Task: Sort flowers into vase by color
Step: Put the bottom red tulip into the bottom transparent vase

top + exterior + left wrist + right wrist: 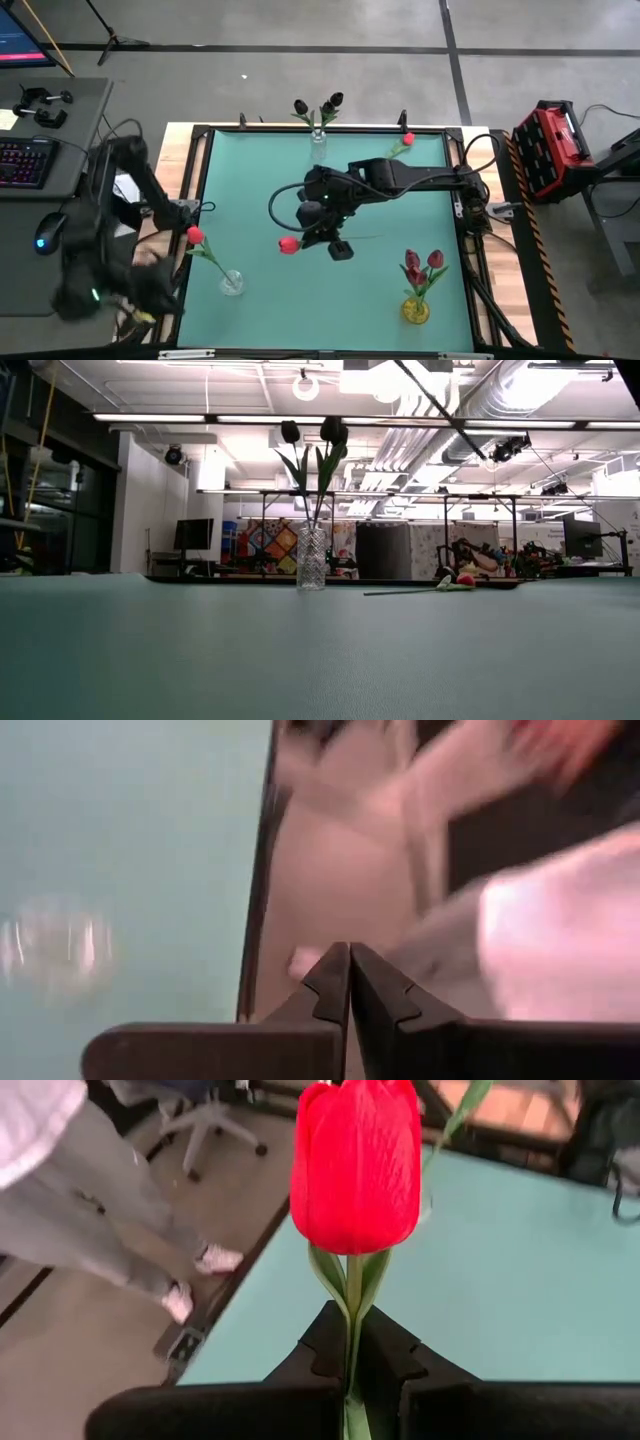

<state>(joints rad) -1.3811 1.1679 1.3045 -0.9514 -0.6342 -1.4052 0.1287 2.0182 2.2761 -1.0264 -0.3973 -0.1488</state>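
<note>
- Over the middle of the green bench (260, 200), the right gripper (352, 1352) carries 1 red tulip (356, 1165), its jaws closed on the stem just below the head; in the high view the head (289, 244) points toward the left side.
- The step in hand looks like delivery of this tulip to the clear vase (231, 283) at the near left, which already holds 1 red flower (195, 236).
- The next move calls for tipping the stem end down over that vase's narrow mouth.
- Elsewhere: 3 black tulips (312, 432) in a glass vase (312, 559) at the far edge, pink-maroon tulips (423, 263) in a yellow vase (415, 311), 1 loose red-headed flower (403, 142) lying at the far right.
- The left gripper (349, 982), jaws shut and empty, hangs off the bench's left edge.
- A person's legs (110, 1220) and an office chair (205, 1120) stand on the floor beside the bench.
</note>
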